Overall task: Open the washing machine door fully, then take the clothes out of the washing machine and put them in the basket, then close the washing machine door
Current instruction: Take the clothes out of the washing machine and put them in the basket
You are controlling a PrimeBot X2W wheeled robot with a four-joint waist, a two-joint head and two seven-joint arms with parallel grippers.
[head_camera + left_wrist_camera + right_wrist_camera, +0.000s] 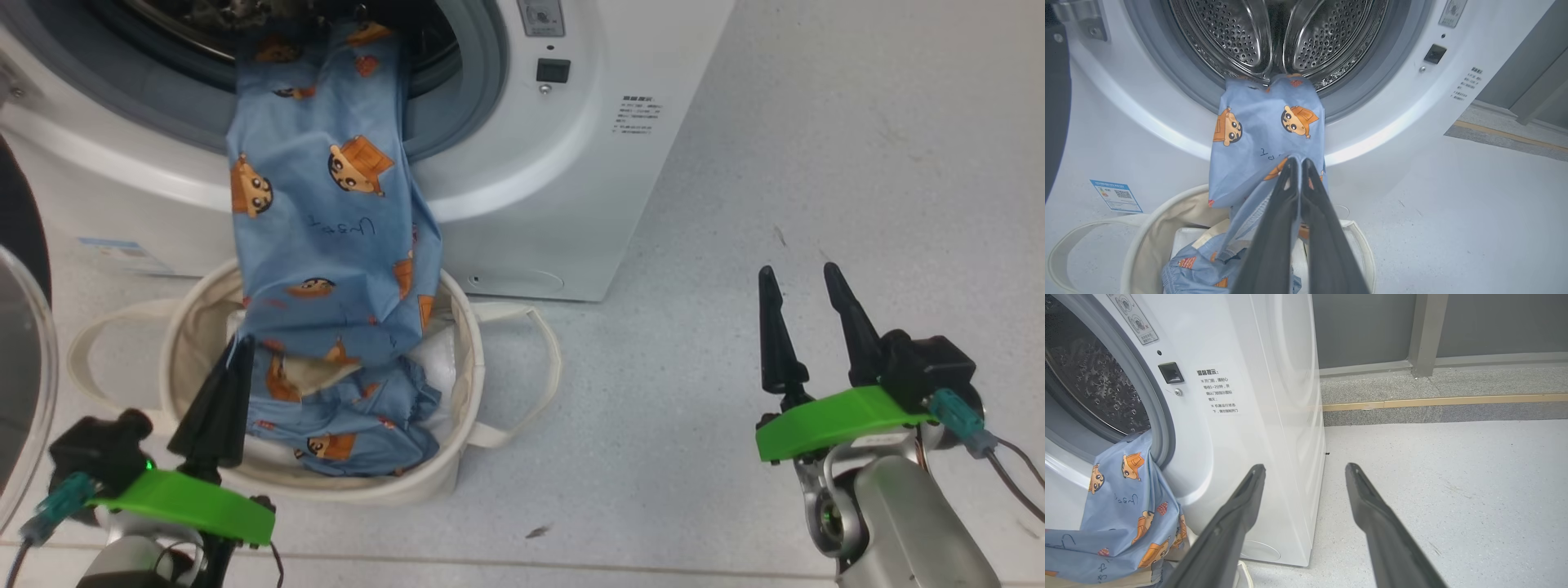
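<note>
Our left gripper (242, 347) is clamped shut on the clothes (326, 204). Its two dark fingers are pressed together with a fold of the blue fabric pinched at the tips, right over the near-left part of the basket (472, 335). The clothes hang in one long strip: the top end lies in the mouth of the drum (1241, 32) of the washing machine (571, 163), the middle drapes over the grey seal (1167, 77) and the white front, and the lower end is bunched in the basket on top of a white sheet (437, 359). From our fingertips the fabric runs up and away to the machine's opening, and it also drops just below them into the basket. The basket stands on the floor (735, 204) close in front of the machine. The door (24, 343) stands open at our far left. Our right gripper (800, 271) is spread wide and holds nothing; it is well apart from the clothes, off to the right of the machine, above the floor.
</note>
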